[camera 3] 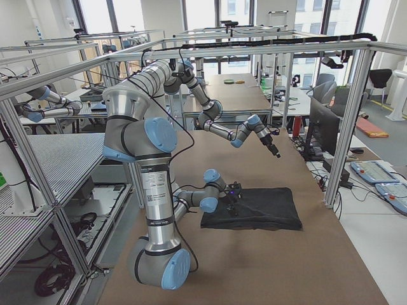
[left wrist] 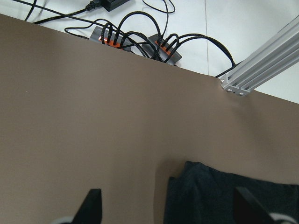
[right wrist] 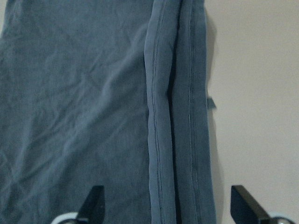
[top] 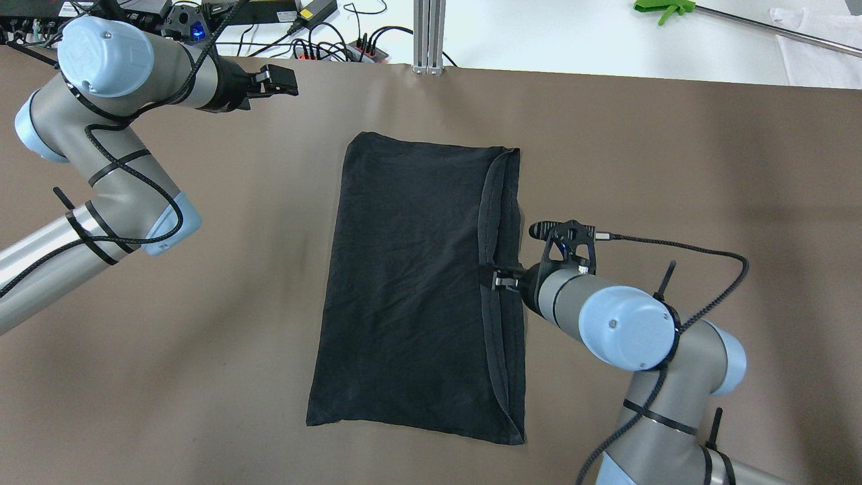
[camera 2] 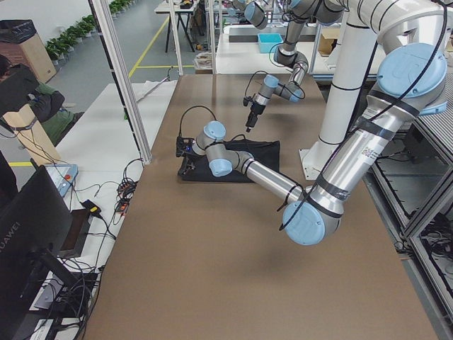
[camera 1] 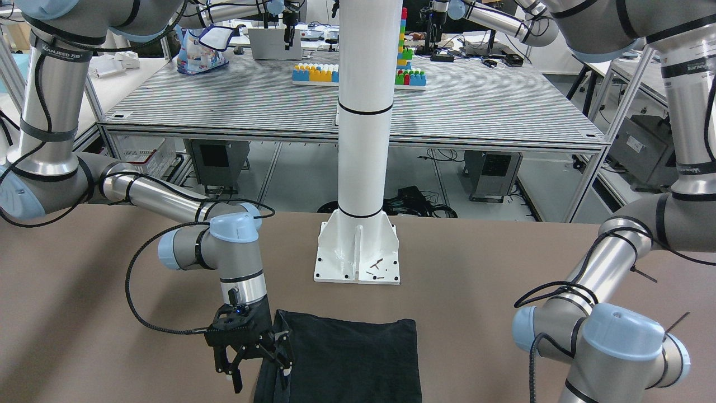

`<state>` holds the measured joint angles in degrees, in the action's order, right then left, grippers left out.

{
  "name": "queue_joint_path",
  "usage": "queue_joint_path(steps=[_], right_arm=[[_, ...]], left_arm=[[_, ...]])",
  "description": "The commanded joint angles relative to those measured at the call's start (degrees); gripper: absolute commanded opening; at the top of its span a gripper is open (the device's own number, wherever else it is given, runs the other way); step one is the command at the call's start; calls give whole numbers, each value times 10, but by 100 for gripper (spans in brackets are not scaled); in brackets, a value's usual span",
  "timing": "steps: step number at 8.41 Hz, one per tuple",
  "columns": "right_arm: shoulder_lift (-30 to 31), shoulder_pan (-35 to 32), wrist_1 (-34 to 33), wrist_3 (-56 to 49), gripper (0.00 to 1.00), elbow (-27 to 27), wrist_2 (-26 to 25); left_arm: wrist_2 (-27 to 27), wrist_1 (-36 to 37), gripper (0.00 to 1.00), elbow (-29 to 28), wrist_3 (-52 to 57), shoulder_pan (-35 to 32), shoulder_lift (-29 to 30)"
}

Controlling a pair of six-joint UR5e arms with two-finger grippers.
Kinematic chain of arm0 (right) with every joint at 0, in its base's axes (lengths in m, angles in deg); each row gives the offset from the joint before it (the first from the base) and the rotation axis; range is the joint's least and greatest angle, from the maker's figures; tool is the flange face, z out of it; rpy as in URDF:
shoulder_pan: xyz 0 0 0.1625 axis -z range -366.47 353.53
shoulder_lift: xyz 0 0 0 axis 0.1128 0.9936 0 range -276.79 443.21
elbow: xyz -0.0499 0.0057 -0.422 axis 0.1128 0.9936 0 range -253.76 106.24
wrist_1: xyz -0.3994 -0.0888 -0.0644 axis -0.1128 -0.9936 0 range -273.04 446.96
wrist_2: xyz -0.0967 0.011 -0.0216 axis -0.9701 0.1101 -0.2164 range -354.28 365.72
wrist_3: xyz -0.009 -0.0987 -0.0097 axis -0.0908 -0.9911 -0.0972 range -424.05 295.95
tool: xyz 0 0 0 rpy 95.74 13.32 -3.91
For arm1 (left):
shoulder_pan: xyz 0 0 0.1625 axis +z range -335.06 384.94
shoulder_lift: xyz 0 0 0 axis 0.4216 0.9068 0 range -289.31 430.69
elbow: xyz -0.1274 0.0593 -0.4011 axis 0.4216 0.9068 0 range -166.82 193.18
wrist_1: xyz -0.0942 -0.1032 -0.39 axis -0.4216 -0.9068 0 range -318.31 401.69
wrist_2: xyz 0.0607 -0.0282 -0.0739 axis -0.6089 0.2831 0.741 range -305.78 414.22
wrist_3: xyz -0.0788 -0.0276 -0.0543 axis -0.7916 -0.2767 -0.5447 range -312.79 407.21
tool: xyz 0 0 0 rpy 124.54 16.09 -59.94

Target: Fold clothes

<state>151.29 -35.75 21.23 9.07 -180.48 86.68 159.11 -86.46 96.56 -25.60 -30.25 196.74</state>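
Observation:
The black garment (top: pixel 411 283) lies flat on the brown table, long and roughly rectangular, with a doubled hemmed strip along its right side. My right gripper (top: pixel 496 279) is held above the middle of that hemmed edge. In the right wrist view the right gripper (right wrist: pixel 168 210) is open, with the hem folds (right wrist: pixel 175 116) between the spread fingers. It also shows open in the front view (camera 1: pixel 258 372) at the garment's (camera 1: pixel 349 358) edge. My left gripper (top: pixel 277 79) is held off the cloth near the table's far left. It is open and empty (left wrist: pixel 168 210), with a garment corner (left wrist: pixel 219 186) below it.
The white pillar's base (camera 1: pixel 358 252) stands on the table on the robot's side of the garment. An aluminium post (top: pixel 429 34) and power strips with cables (top: pixel 337 50) sit at the table's far edge. Bare brown table (top: pixel 673 168) surrounds the garment.

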Motion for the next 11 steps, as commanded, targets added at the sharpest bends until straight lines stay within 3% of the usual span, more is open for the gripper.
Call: queue_joint_path(steps=[1,3,7,11], right_arm=[[-133,-55,26,-27,95,184,-33],[-186,-86,104,-79,95,325,-33],[-250,-110,107,-79,91,427,-32],[-283,-109,124,-79,84,495,-31]], left_arm=[[2,0,100,-3,3,0,9],[2,-1,100,-12,3,1,20],[4,-2,100,-66,9,-1,67],[4,-2,100,-69,16,-1,72]])
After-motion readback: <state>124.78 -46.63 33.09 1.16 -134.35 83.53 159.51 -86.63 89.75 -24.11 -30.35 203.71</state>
